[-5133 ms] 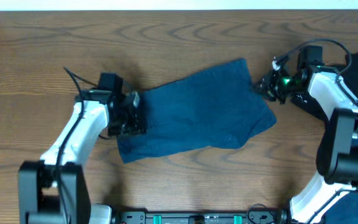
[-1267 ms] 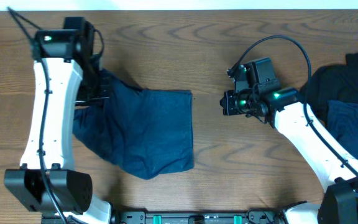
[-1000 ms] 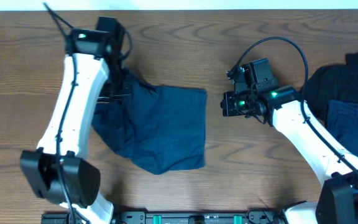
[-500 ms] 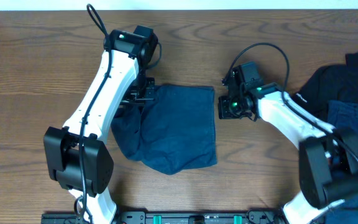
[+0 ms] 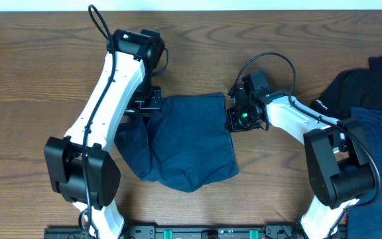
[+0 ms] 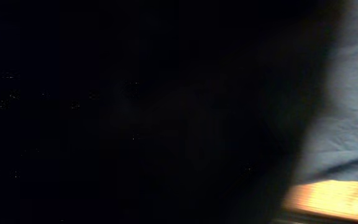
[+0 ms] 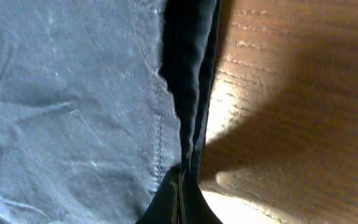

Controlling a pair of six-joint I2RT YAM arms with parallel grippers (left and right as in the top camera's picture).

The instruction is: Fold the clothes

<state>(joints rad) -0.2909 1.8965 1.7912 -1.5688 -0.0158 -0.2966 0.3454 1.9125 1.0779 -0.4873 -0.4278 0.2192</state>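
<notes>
Two claws, both pressed shut, touch the denim shorts [image 5: 191, 143] lying mid-desk: left claw [image 5: 150, 106] pinching their left corner, right claw [image 5: 231, 121] just at their right edge. We judge a fold is underway; next needs flattening, then release.

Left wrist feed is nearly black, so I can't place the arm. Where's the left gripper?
Observer: From overhead, the left gripper is shut at the top left corner of the shorts, with cloth bunched beside it.
Operator: And the right one?
Observer: The right gripper is shut at the shorts' top right edge. I can't tell whether it pinches any cloth.
Operator: Anything else nearby?
Observer: A dark pile of clothes lies at the far right edge, apart from the shorts.
</notes>
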